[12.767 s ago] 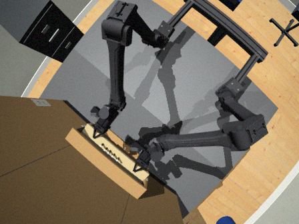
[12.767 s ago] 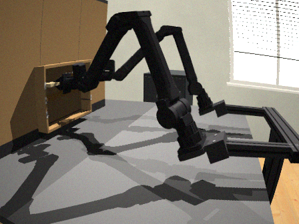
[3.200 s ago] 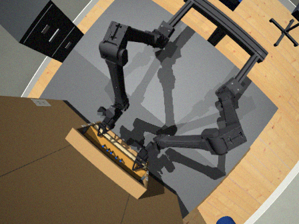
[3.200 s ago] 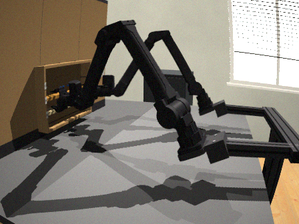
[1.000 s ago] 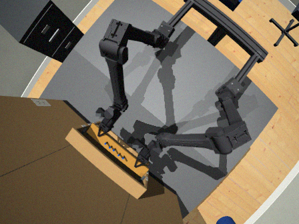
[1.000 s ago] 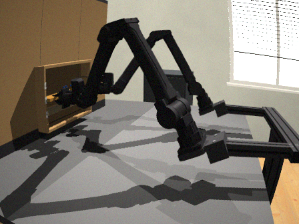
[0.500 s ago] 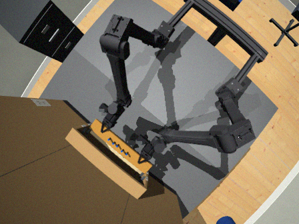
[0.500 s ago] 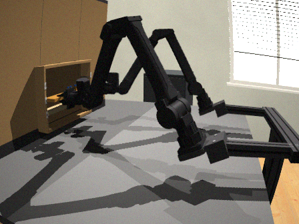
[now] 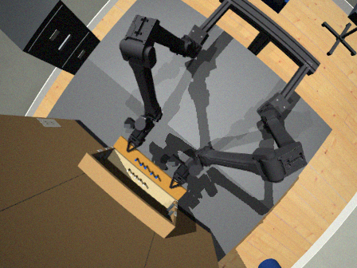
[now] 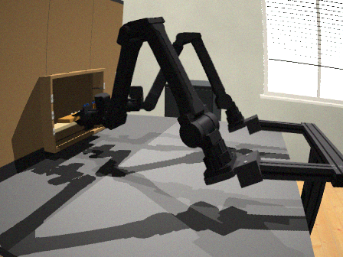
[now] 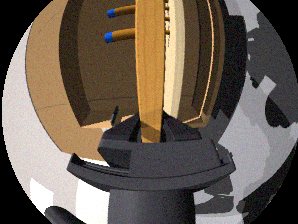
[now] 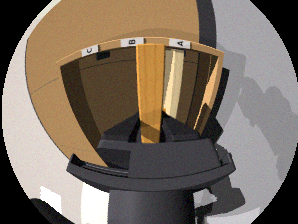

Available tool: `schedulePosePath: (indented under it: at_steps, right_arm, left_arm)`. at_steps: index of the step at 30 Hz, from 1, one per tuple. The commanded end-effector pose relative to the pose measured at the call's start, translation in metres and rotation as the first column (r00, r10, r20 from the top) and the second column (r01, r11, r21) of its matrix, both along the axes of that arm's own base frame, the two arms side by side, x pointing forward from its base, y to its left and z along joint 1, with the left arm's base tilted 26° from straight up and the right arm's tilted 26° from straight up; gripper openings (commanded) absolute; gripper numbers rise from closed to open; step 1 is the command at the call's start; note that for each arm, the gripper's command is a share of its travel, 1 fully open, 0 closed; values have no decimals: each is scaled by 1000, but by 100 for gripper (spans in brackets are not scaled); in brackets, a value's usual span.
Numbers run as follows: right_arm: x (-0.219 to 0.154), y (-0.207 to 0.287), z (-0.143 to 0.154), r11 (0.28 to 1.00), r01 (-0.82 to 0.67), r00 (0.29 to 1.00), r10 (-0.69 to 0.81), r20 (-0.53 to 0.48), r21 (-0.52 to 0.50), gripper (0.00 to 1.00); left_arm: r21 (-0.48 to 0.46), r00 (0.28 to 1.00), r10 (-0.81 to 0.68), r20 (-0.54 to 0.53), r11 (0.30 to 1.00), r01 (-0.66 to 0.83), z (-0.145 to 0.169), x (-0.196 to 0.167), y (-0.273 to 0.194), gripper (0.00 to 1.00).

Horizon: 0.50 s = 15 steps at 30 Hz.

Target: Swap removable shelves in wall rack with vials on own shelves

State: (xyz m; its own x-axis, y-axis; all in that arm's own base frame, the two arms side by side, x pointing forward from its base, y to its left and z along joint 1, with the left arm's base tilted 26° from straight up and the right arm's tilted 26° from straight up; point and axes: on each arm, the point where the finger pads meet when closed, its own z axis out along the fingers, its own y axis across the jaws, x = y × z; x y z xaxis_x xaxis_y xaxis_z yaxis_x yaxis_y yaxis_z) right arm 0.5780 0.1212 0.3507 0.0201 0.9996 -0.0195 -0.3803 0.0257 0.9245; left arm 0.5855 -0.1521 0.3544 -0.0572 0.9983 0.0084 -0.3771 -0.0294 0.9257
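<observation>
An orange shelf (image 9: 119, 144) (image 10: 66, 119) (image 11: 150, 75) (image 12: 150, 80) stands out in front of the wall rack (image 9: 127, 195) (image 10: 47, 115), level and crosswise. Blue-capped vials (image 9: 146, 167) (image 11: 110, 37) stand on it. My left gripper (image 9: 174, 185) (image 11: 151, 111) is shut on its left end. My right gripper (image 9: 131, 148) (image 12: 150, 112) is shut on its right end. A pale shelf (image 9: 159, 195) (image 10: 62, 126) (image 11: 176, 60) (image 12: 174, 85) lies lower, inside the rack. Dark vials (image 9: 137, 178) stand on it. In the right wrist view the orange shelf's far end shows between labels B (image 12: 132, 42) and A (image 12: 180, 43).
Label C (image 12: 90, 50) marks the top level on the rack's side wall. The rack's side walls stand close beyond both grippers. A grey table (image 9: 235, 100) (image 10: 153, 153) lies under both arms. A black drawer cabinet (image 9: 64, 37) stands beyond the table.
</observation>
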Motion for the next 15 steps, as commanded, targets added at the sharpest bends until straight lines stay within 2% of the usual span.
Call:
schedulePosePath:
  at_steps: [1,15]
  right_arm:
    - [-25,0,49,1000,2,994,-3,113,15,12]
    - [-35,0,59,1000,1,990,-3,139,16,12]
  left_arm:
    - [-11,993,-9,120,1000,11,53,-26,-6,12]
    - [-13,989,-11,145,1000,13,62,-36,-6,12]
